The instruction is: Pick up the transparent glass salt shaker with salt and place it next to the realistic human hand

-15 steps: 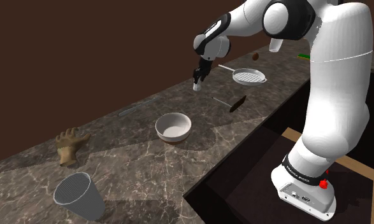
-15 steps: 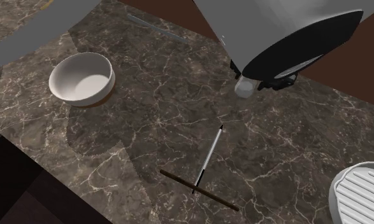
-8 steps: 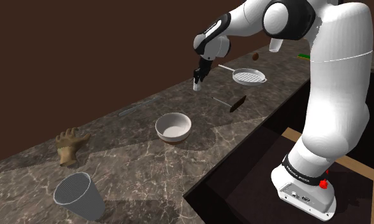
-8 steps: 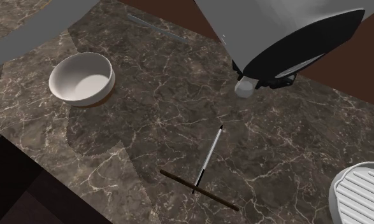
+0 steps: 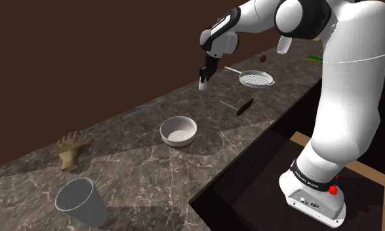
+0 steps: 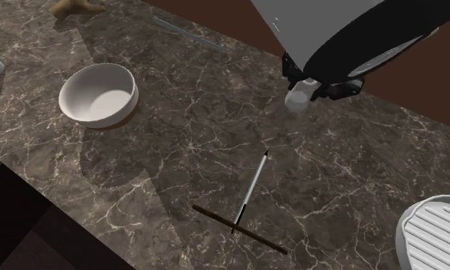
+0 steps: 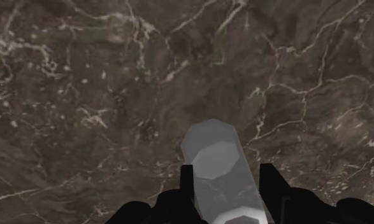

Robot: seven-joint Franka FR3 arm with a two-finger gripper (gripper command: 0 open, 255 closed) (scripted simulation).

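The claw (image 7: 227, 173) pinches the pale, translucent salt shaker (image 7: 212, 159) between its black fingers, above the dark marbled desk (image 5: 132, 152), in the upper middle of the shoulder view. The brown human hand (image 5: 71, 151) lies at that view's left, well apart, left of a white bowl (image 5: 178, 130).

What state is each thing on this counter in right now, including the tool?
tool: shut on the salt shaker.
salt shaker: upright, held in the air.
bowl: upright, empty.
cup: upright, empty.
hand: lying flat, nothing beside it.
grill pan: lying flat.
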